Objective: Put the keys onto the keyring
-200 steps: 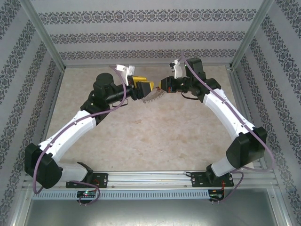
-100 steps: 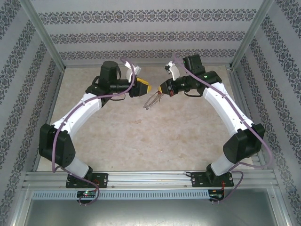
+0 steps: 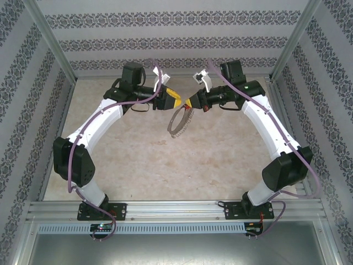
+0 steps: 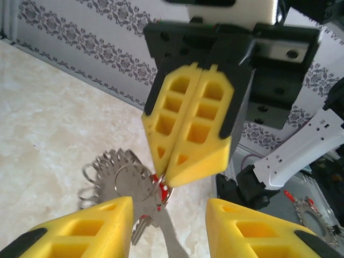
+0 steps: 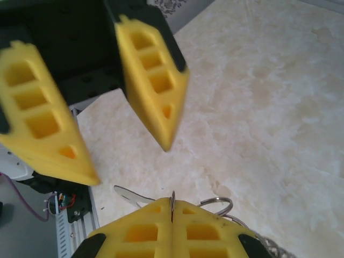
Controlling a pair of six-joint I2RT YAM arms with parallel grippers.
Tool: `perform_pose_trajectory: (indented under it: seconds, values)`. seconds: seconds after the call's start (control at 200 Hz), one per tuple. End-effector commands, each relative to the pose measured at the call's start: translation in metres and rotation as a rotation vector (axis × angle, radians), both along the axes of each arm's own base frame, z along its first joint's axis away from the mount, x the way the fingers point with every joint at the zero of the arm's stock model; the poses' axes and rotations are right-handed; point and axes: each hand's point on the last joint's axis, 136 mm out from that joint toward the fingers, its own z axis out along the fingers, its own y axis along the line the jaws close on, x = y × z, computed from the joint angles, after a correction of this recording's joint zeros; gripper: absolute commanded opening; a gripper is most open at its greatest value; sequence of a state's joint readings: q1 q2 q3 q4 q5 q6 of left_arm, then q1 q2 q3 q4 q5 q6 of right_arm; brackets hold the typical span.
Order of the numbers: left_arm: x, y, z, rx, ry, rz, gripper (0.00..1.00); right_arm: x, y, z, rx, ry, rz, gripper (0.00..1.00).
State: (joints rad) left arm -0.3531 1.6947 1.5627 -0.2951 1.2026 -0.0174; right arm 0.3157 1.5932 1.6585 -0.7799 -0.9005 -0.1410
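Both sets of jaws meet nose to nose over the far half of the bench (image 3: 165,160). Right jaws are clamped flat together, their yellow fingers (image 4: 200,134) pinching the thin wire of the keyring (image 3: 178,122), and the loop hangs below them with its silvery fringe fanned out. Left jaws face it from just beside, standing apart with nothing between them, one finger either side of a clear gap. Over to the left wrist view: the key (image 4: 157,186) shows its red head right under those clamped tips, tight against the loop. Whether it's threaded on, I can't tell from here.
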Motion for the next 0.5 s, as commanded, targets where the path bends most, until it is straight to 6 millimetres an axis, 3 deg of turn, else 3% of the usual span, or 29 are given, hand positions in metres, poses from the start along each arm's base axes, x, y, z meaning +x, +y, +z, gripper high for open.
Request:
perform_pose_trajectory:
  seconds: [0.0,0.495]
  values:
    - [-0.0088,-0.0019,0.0085,-0.023,-0.015,-0.058,0.40,-0.0077,0.0019,0.0322,0.067,-0.086,0.058,0.00]
    - [-0.0084,-0.0107,0.0158,-0.044,-0.034,-0.073,0.43,-0.0110,0.0094,0.0295,0.062,-0.074,0.082,0.00]
